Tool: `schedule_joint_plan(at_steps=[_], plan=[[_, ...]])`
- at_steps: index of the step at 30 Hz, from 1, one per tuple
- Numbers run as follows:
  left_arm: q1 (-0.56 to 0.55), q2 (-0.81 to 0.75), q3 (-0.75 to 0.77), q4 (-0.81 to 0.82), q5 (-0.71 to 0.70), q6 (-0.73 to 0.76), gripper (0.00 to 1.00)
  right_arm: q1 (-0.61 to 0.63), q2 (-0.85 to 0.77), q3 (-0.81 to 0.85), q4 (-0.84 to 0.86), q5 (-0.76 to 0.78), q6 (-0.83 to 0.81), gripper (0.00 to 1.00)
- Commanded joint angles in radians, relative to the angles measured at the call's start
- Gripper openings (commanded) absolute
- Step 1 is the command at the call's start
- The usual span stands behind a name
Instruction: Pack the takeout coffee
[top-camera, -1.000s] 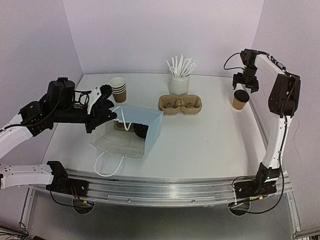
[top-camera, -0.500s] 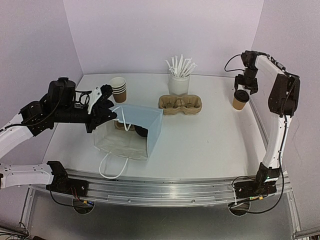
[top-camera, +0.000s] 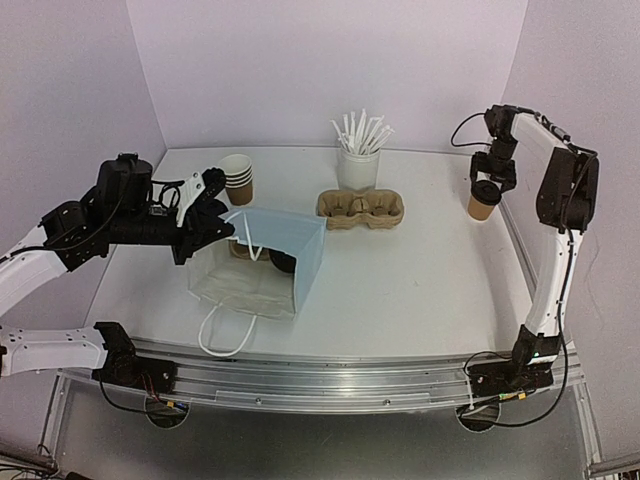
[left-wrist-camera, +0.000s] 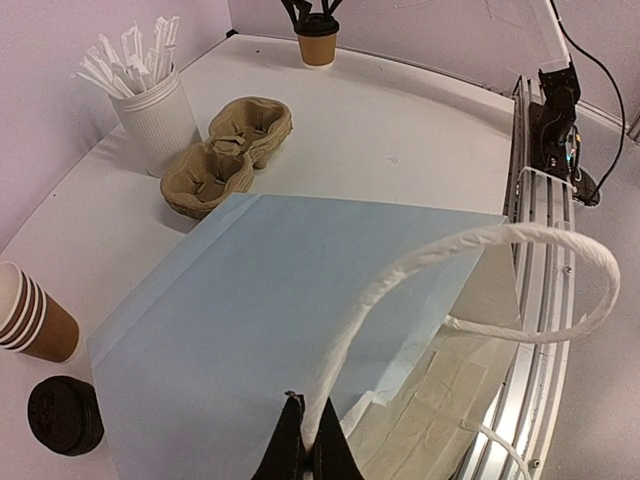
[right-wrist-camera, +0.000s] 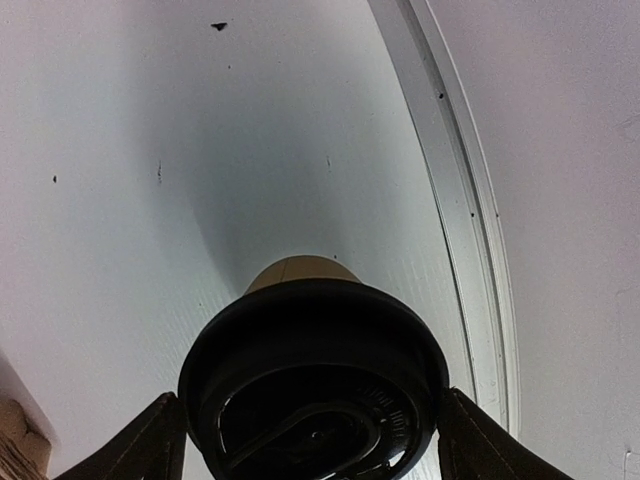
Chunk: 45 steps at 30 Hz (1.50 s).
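Observation:
A brown paper cup with a black lid (top-camera: 484, 200) stands at the table's far right edge. My right gripper (top-camera: 492, 178) is down over it, shut on the lid (right-wrist-camera: 315, 370) with a finger against each side. The tan pulp carrier (top-camera: 361, 209) sits mid-table with nothing in its wells. A stack of brown cups (top-camera: 238, 178) stands at the back left, and a loose black lid (left-wrist-camera: 65, 415) lies beside it. My left gripper (top-camera: 222, 232) is shut on a paper bag's rope handle (left-wrist-camera: 420, 260), holding the bag (top-camera: 285, 250) up.
A white ribbed cup of white sticks (top-camera: 358, 160) stands behind the carrier. The bag's second handle (top-camera: 222, 335) trails toward the front rail (top-camera: 330, 365). The raised table rim (right-wrist-camera: 455, 220) runs just right of the lidded cup.
My right gripper has come down over the lidded cup and narrowed onto its lid. The bag has settled slightly; the left arm has hardly moved.

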Motion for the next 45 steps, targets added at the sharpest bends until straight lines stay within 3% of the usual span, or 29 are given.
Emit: schedule_joint_plan(at_steps=[1, 15, 24, 34, 39, 45], plan=[[-0.004, 0.001, 0.05, 0.034, -0.014, -0.008, 0.0, -0.007, 0.012, -0.021, -0.011, -0.029, 0.012, 0.8], [-0.004, 0.007, 0.049, 0.048, -0.044, -0.027, 0.0, -0.009, -0.039, -0.079, -0.005, -0.044, 0.002, 0.54], [-0.005, 0.062, 0.088, 0.068, -0.134, -0.102, 0.0, 0.036, -0.247, -0.197, -0.006, -0.097, 0.017, 0.43], [-0.004, 0.108, 0.123, 0.084, -0.12, -0.257, 0.0, 0.341, -0.623, -0.398, -0.009, -0.087, 0.124, 0.37], [-0.006, 0.131, 0.136, 0.097, -0.109, -0.305, 0.0, 0.584, -0.811, -0.445, 0.004, -0.022, 0.206, 0.35], [-0.006, 0.157, 0.15, 0.109, -0.118, -0.335, 0.0, 0.944, -0.944, -0.483, 0.182, 0.07, 0.255, 0.31]])
